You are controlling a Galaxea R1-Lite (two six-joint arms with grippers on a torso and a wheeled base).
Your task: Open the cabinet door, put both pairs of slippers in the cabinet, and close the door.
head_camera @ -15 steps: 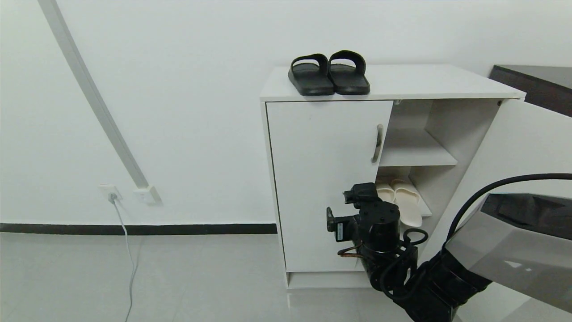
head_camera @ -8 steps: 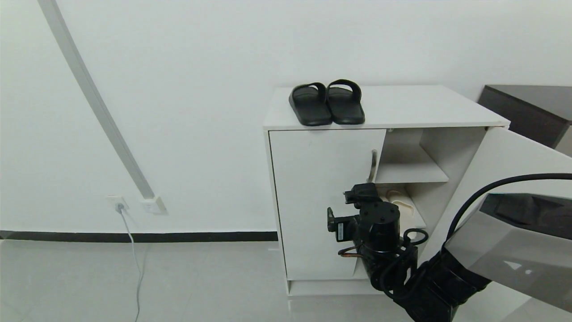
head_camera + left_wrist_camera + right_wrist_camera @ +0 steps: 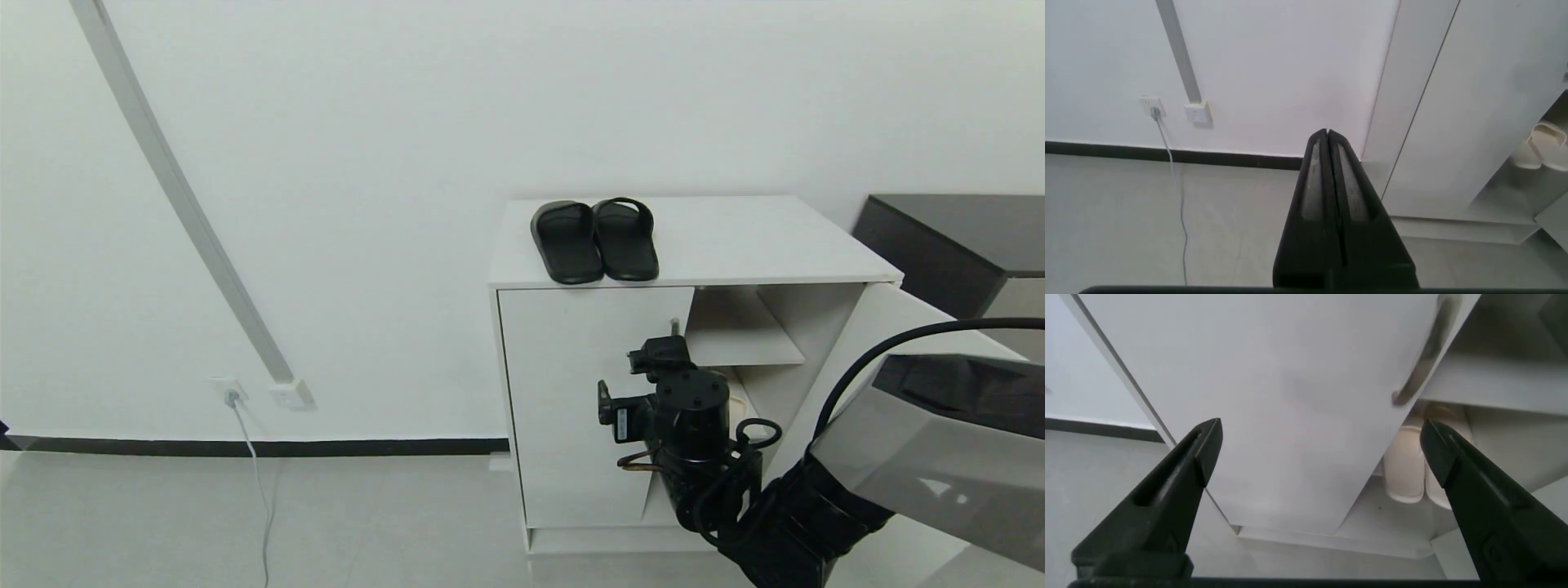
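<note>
Cabinet [image 3: 735,237]: white, against the wall; its left door [image 3: 571,392] is shut and its right door [image 3: 869,322] is swung wide open.
Black slippers [image 3: 594,241]: on the cabinet top at its front edge, nearer the left front corner than the right. The two lie side by side and touching, straps toward the wall.
Pale slippers [image 3: 1409,461]: inside the open right half, side by side on a lower shelf, just behind the shut door's inner edge. In the head view the right arm hides most of them.
Upper shelf [image 3: 739,339]: bare where it can be seen.
Door handle [image 3: 1429,351]: a metal bar on the left door's inner edge.
Right gripper [image 3: 1320,431]: low in front of the shut left door near its handle edge, fingers spread wide with nothing between them and touching nothing.
Left gripper [image 3: 1327,140]: facing the wall beside the cabinet's left side, fingers pressed together, holding nothing.
Wall socket [image 3: 231,398]: left of the cabinet, a cable hanging from it to the floor.
Dark furniture [image 3: 955,237]: right of the cabinet.
</note>
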